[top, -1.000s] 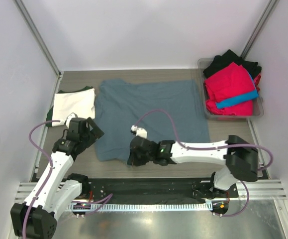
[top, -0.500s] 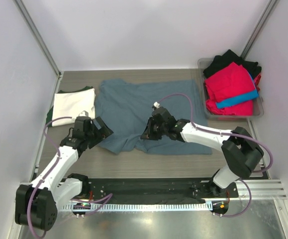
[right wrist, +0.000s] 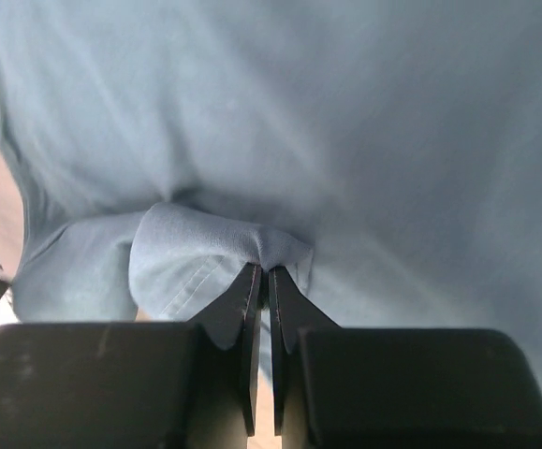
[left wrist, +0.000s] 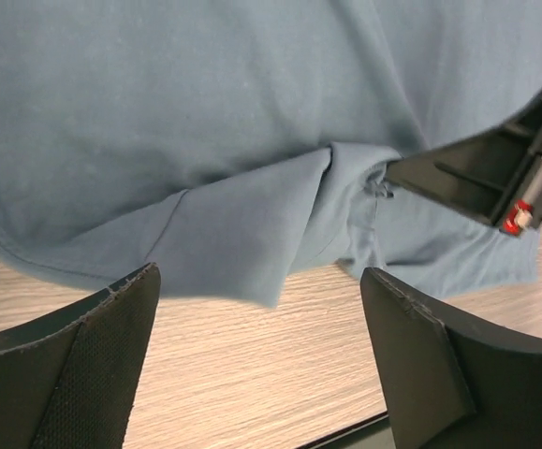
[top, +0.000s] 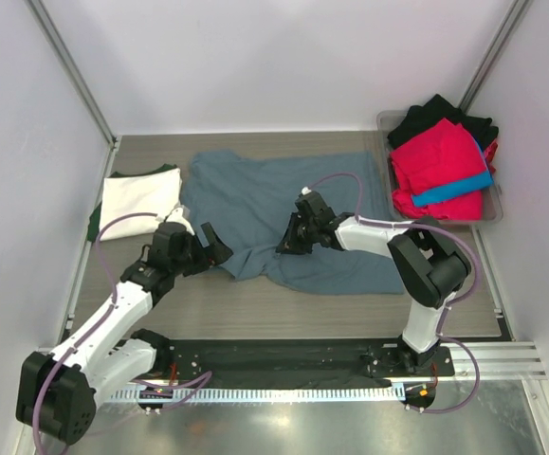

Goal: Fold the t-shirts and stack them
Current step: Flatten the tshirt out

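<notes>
The slate blue-grey t-shirt (top: pixel 321 194) lies spread across the middle of the table, its near-left part pulled up over itself into a rumpled fold. My right gripper (top: pixel 289 243) rests on that fold. In the right wrist view it (right wrist: pixel 261 269) is shut on a pinch of the blue-grey cloth (right wrist: pixel 345 112). My left gripper (top: pixel 215 248) stands open just left of the fold. In the left wrist view the shirt's folded edge reaches in between its fingertips, bare wood lies nearer, and the right gripper's body (left wrist: pixel 495 178) shows at the right.
A folded cream-white t-shirt (top: pixel 139 197) lies at the far left on a dark green one (top: pixel 167 170). At the far right a clear bin (top: pixel 490 214) holds red (top: pixel 440 159), black (top: pixel 437 111) and bright blue (top: pixel 452 190) shirts. Frame posts stand at both back corners.
My right gripper has carried the shirt's near-left hem from the front edge back toward the middle, folding it over. My left arm has swung right, up to the shirt's edge.
</notes>
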You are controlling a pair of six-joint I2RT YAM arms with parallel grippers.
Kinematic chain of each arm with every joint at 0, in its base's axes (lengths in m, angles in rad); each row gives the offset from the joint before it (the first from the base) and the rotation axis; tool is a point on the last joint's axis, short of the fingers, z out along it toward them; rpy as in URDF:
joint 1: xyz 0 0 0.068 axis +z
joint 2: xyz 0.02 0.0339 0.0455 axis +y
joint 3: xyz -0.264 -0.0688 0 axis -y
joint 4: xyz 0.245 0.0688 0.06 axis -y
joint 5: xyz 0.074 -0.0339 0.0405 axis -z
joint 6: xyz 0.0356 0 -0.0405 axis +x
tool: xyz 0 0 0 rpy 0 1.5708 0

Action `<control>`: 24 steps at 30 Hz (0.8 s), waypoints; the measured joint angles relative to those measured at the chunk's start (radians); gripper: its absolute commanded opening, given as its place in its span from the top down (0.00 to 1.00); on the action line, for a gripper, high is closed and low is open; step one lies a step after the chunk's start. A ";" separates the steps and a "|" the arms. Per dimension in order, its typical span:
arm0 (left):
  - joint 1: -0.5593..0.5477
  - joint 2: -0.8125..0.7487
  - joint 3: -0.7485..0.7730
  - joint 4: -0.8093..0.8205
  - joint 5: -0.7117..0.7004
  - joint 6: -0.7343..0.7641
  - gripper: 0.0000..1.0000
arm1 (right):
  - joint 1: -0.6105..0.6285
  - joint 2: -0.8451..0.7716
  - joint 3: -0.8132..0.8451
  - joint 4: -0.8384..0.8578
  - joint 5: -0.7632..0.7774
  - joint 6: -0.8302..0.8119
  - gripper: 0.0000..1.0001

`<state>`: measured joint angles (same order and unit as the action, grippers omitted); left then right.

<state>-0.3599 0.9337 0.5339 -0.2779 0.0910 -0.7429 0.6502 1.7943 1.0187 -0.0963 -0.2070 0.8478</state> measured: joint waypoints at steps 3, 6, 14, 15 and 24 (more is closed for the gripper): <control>-0.008 -0.008 0.001 -0.001 -0.004 0.015 0.16 | -0.022 0.029 0.005 0.014 -0.003 0.000 0.89; -0.046 -0.017 0.001 -0.004 -0.025 0.029 0.18 | -0.039 0.055 0.008 0.027 -0.009 0.000 0.89; -0.145 0.024 0.003 0.001 -0.053 0.053 0.36 | -0.050 0.124 0.058 0.079 -0.045 0.003 0.88; -0.153 0.042 0.003 0.002 -0.056 0.053 0.37 | -0.050 0.128 0.062 0.083 -0.047 0.003 0.88; -0.175 0.216 0.043 0.021 -0.125 0.012 0.32 | -0.050 0.132 0.066 0.089 -0.051 -0.011 0.88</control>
<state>-0.5354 1.1496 0.5774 -0.2569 -0.0338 -0.7307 0.5999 1.9263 1.0851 -0.0074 -0.2577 0.8364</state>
